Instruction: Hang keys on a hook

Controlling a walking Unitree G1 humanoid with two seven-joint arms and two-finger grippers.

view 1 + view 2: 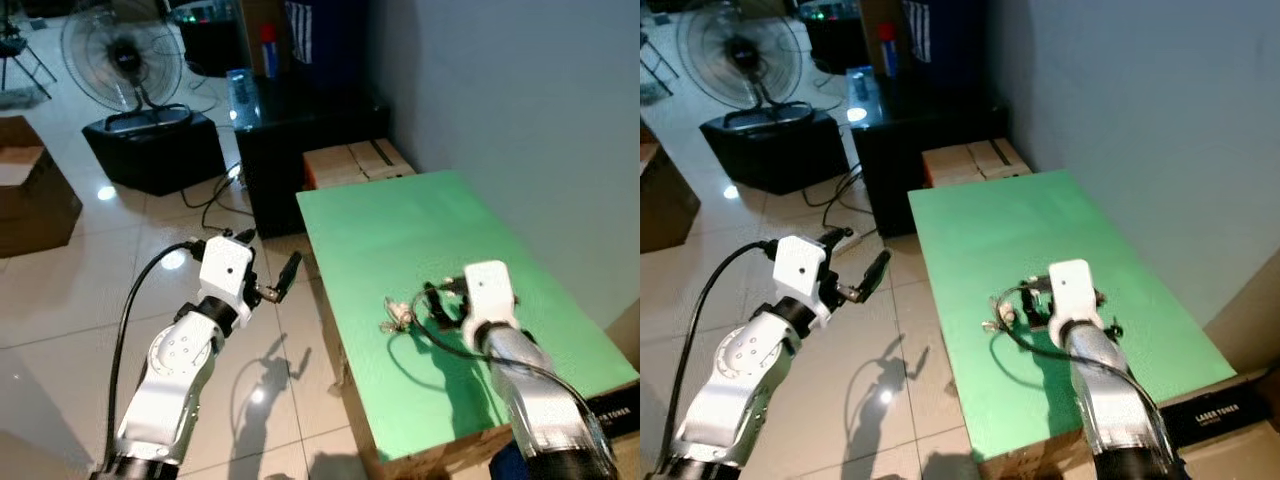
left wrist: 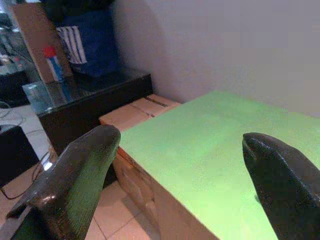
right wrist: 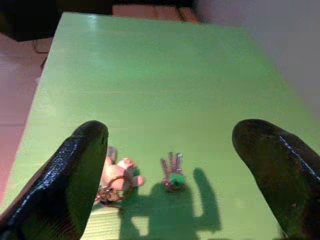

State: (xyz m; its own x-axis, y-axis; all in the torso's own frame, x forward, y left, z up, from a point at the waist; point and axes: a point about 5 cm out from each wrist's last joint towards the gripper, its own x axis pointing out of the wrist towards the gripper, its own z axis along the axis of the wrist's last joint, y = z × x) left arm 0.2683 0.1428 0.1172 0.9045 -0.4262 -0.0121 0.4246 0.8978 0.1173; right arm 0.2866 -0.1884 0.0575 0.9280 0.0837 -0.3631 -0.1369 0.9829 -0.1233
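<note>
Above the near part of the green table (image 1: pixel 420 230), the right gripper (image 3: pixel 170 150) hangs with its two black fingers (image 3: pixel 75 175) spread wide and nothing between them. Directly below that gap, seen in the right wrist view, the keys (image 3: pixel 171 172) lie flat on the green surface, a small bunch with a green tag at its base, casting a shadow to one side. Just beside them lies a small pink charm (image 3: pixel 117 176) on a metal ring, partly hidden behind one finger; whether it joins the bunch cannot be told. In the left eye view the charm shows as a pale shape (image 1: pixel 397 316) on the table, near its floor-side edge and close to the right wrist's white housing. A black cable loops from that wrist across the table top.

The left gripper (image 1: pixel 268 268) is held over the tiled floor (image 1: pixel 90 290), off the table's left edge, its fingers (image 2: pixel 75 185) likewise parted and empty. The left wrist view looks past them to the table's far corner.

Beyond the table's far end stands a cardboard box (image 1: pixel 355 162), then a black cabinet (image 1: pixel 300 140) with a glossy top. A standing fan (image 1: pixel 122 55) rests on a black case (image 1: pixel 155 150) farther left. A pale wall (image 1: pixel 520 100) runs along the table's right side.
</note>
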